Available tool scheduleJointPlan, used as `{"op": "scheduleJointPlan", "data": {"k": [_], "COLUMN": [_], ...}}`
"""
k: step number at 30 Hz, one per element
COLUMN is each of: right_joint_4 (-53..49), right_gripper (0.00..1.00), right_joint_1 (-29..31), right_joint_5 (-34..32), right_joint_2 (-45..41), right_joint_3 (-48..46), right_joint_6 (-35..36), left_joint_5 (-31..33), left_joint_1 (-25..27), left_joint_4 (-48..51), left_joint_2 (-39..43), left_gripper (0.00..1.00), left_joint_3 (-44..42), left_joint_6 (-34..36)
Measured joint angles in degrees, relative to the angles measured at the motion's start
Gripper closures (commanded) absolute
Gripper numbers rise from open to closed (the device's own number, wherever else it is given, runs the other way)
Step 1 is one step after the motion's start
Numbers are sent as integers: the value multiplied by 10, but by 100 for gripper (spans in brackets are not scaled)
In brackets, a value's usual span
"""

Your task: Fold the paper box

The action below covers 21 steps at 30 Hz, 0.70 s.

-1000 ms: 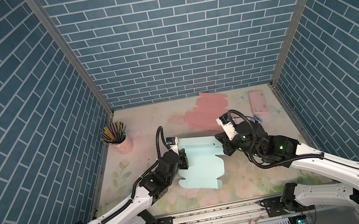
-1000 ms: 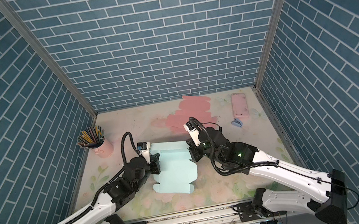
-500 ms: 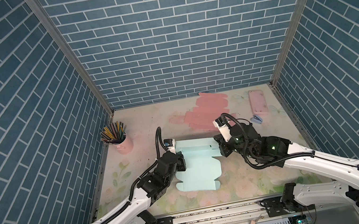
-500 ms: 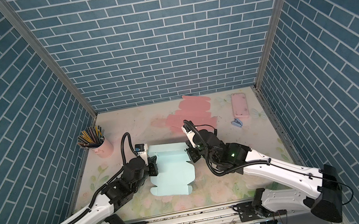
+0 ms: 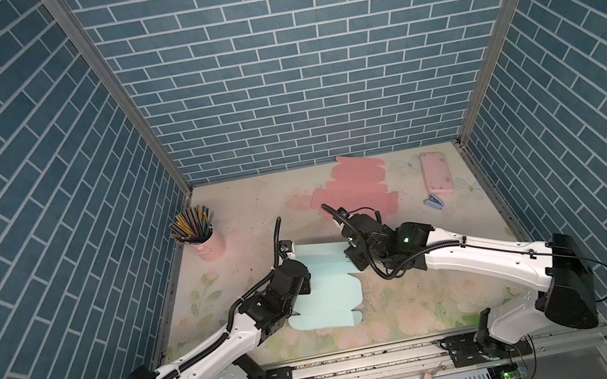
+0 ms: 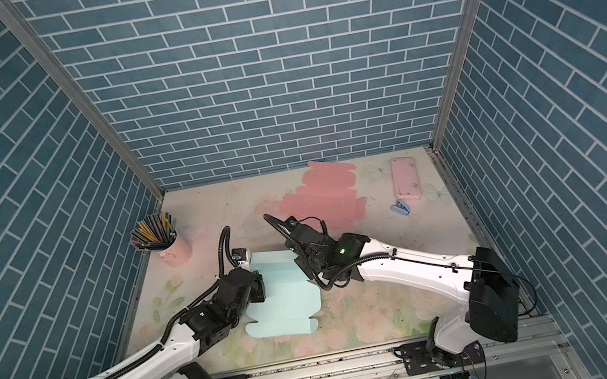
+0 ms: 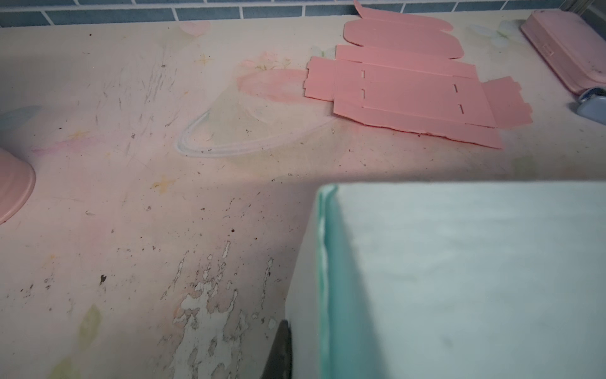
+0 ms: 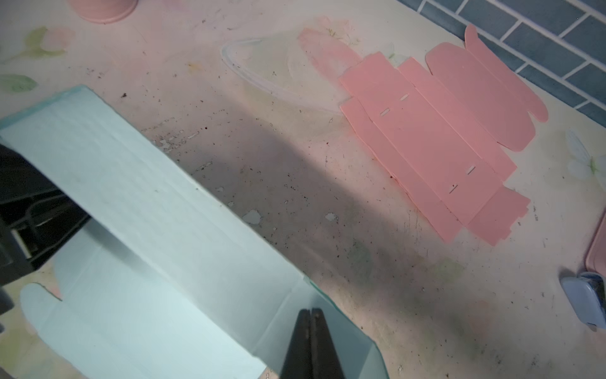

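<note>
The pale blue paper box lies at the middle of the table, a thin, matte die-cut sheet scored with straight creases, mostly flat, with notched side tabs and rounded flaps. Its far panel stands up as a low wall, seen close in the left wrist view with a darker teal edge at the fold. The left gripper sits at the sheet's left edge, closed onto the raised panel: one dark finger presses its outer face and the other is hidden behind the paper. The right gripper is at the far right corner of the sheet, its two black wedge-shaped fingers pressed together over the end flap; nothing shows between them. Beyond the box lies a second blank, the pink paper box, fully flat, with small slits and scalloped flaps. To the left stands a smooth pink cup filled with coloured pencils; at the far right lie a rounded pink case and, just beside it, a small blue clip. The tabletop carries a faded floral print, scratched and flaking.
</note>
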<state>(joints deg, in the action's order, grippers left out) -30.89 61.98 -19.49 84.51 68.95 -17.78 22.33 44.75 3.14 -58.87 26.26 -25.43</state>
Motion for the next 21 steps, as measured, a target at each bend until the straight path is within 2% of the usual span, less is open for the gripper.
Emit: {"op": "scheduleJointPlan", "data": {"k": [3, 6, 9, 13, 16, 21], "right_joint_4": [0, 20, 61, 124, 146, 176], "right_gripper": [100, 100, 100, 100, 100, 100], "right_joint_1": [1, -2, -10, -35, -45, -66], "right_joint_5": [4, 12, 28, 87, 117, 166], "right_joint_2": [-4, -53, -153, -274, -278, -226], "right_joint_3": [-11, -57, -134, -215, -222, -228], "right_joint_6": [-7, -30, -54, -80, -90, -91], "left_joint_5": [7, 8, 3, -10, -20, -36], "left_joint_1": [0, 0, -7, -19, -21, -21], "left_joint_4": [-3, -7, -21, -29, -28, -29], "left_joint_2": [0, 0, 3, 17, 26, 42], "left_gripper": [100, 100, 100, 100, 100, 100], "left_joint_3": [-8, -9, -11, -12, -12, -12], "left_joint_6": [2, 2, 2, 1, 2, 2]}}
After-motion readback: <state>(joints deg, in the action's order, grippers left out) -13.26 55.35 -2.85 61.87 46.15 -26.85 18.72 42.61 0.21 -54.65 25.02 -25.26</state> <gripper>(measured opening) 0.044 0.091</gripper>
